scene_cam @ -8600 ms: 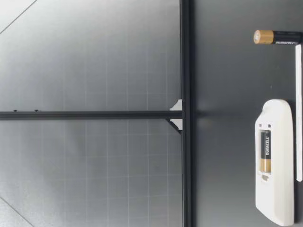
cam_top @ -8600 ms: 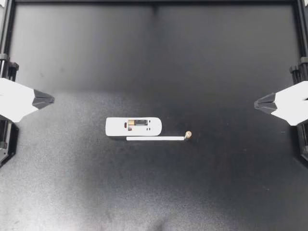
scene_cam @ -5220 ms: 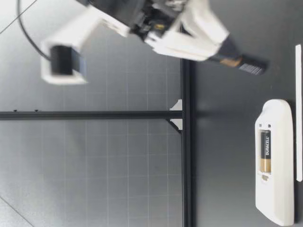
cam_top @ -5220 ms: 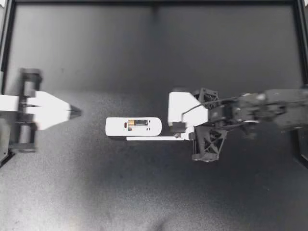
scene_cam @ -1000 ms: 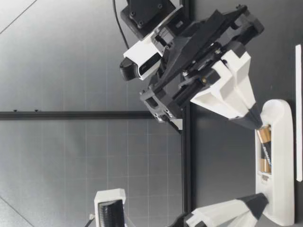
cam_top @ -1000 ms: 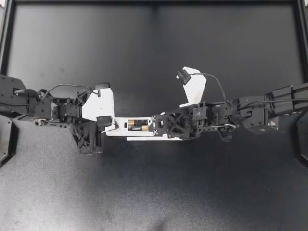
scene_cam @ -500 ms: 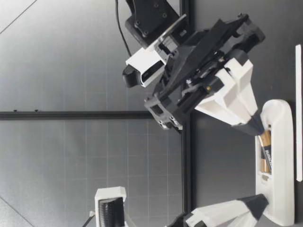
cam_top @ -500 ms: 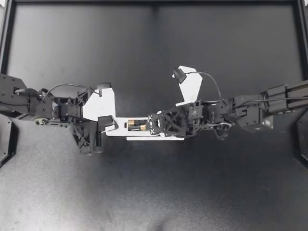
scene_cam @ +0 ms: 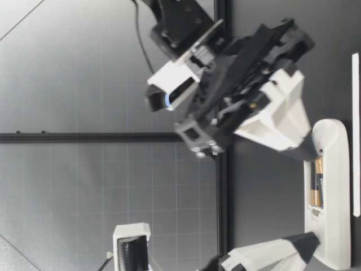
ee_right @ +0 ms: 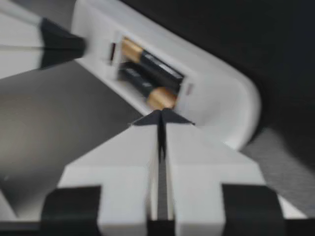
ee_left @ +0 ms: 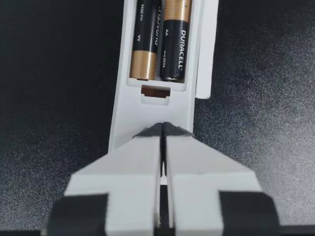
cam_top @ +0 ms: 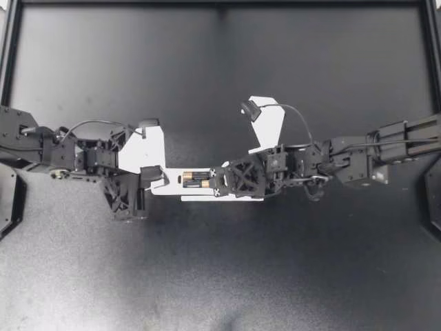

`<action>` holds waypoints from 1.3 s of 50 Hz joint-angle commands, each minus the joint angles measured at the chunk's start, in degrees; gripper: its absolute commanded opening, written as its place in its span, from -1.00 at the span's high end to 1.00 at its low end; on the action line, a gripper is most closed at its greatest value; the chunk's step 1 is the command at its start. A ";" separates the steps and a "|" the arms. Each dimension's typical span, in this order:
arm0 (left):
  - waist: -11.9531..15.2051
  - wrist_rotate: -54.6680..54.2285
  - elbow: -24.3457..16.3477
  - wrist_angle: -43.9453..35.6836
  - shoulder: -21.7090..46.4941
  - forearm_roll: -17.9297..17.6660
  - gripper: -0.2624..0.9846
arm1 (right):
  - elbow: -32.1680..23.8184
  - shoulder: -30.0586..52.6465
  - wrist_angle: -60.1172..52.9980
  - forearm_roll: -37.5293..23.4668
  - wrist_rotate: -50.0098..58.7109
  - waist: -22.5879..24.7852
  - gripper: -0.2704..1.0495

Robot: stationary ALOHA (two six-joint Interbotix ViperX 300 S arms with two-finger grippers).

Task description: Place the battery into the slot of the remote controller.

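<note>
Our left gripper (cam_top: 163,181): clenched, empty, tips on remote (cam_top: 171,189) end.
Our right gripper (cam_top: 213,183): clenched, empty, tips at slotted battery (cam_top: 196,184).
Alongside remote: white strip (cam_top: 234,198).

Left gripper (cam_top: 158,180), fingers pressed together, right gripper (cam_top: 213,183) the same, both reaching inward, tips facing

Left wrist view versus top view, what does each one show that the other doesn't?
Only the left wrist view shows the brand name on the batteries. Only the top view shows my right gripper at the slot's other end, and both arms. Both show the remote with two batteries seated, the white strip beside it, and my left gripper, shut, at the remote's end.
</note>
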 commanded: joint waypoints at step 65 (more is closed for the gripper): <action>-1.23 0.09 -12.30 -3.96 8.35 -0.53 0.84 | 9.67 -21.80 8.00 -26.46 -3.96 -3.25 0.75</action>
